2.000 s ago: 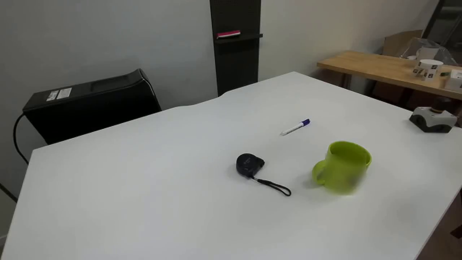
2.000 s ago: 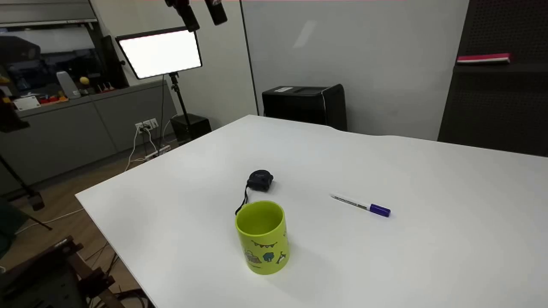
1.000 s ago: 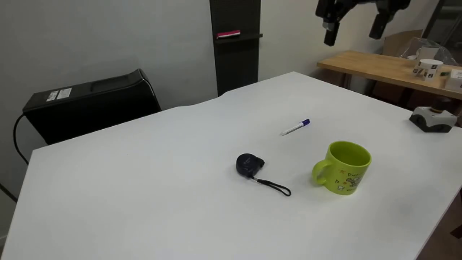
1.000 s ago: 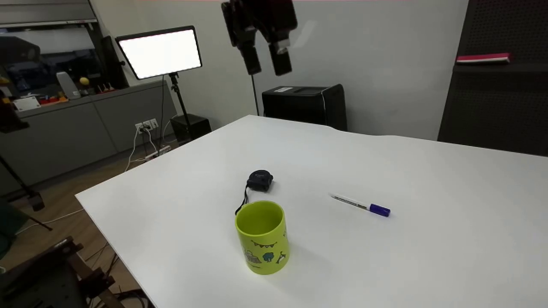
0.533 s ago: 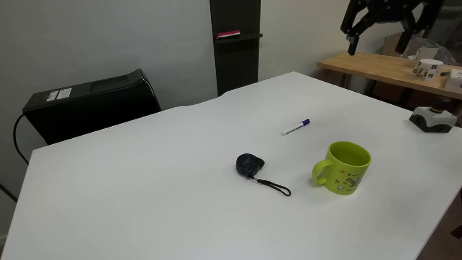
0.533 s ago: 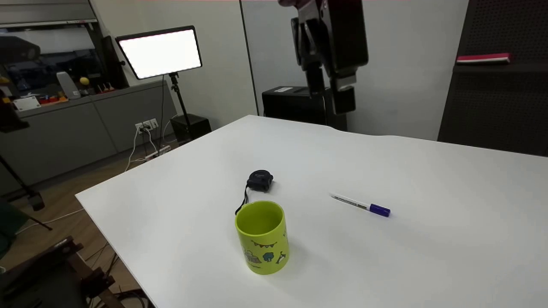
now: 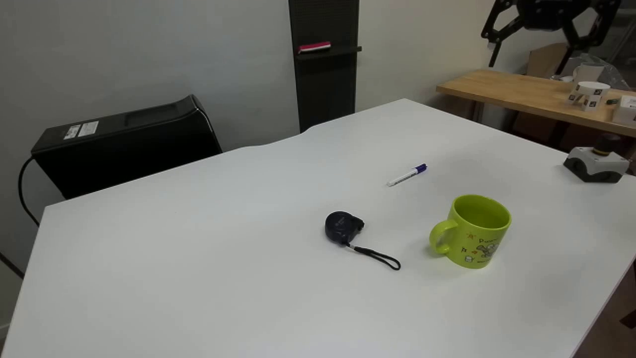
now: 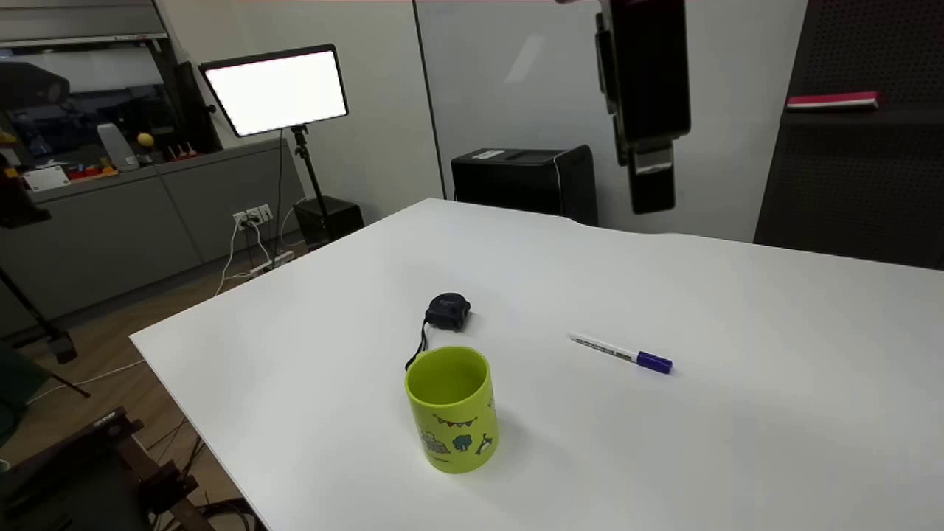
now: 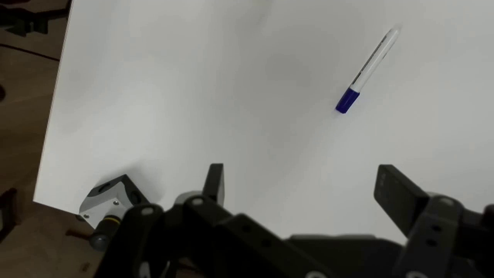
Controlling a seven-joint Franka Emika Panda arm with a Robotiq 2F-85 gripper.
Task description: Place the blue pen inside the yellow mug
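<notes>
The blue pen (image 7: 407, 176), white-bodied with a blue cap, lies flat on the white table in both exterior views. In the wrist view the pen (image 9: 368, 69) shows at the upper right, ahead of the fingertips and apart from them. A yellow-green mug (image 8: 453, 413) stands upright with small drawings on its side; its handle (image 7: 440, 237) shows in an exterior view. The mug's inside looks empty. My gripper (image 7: 527, 68) hangs high above the table, away from pen and mug. Seen from the wrist, the gripper (image 9: 301, 170) is wide open with only bare table between its fingers.
A black tape measure (image 7: 342, 227) with a cord loop lies on the table near the mug's handle side. A grey and black button box (image 9: 112, 200) sits by the table's edge. A wooden side table (image 7: 521, 97) stands behind.
My gripper has come into one exterior view, swung rightward and turned; in the other it has come lower, and only a single finger shows there now. Pen, mug and tape measure stay put.
</notes>
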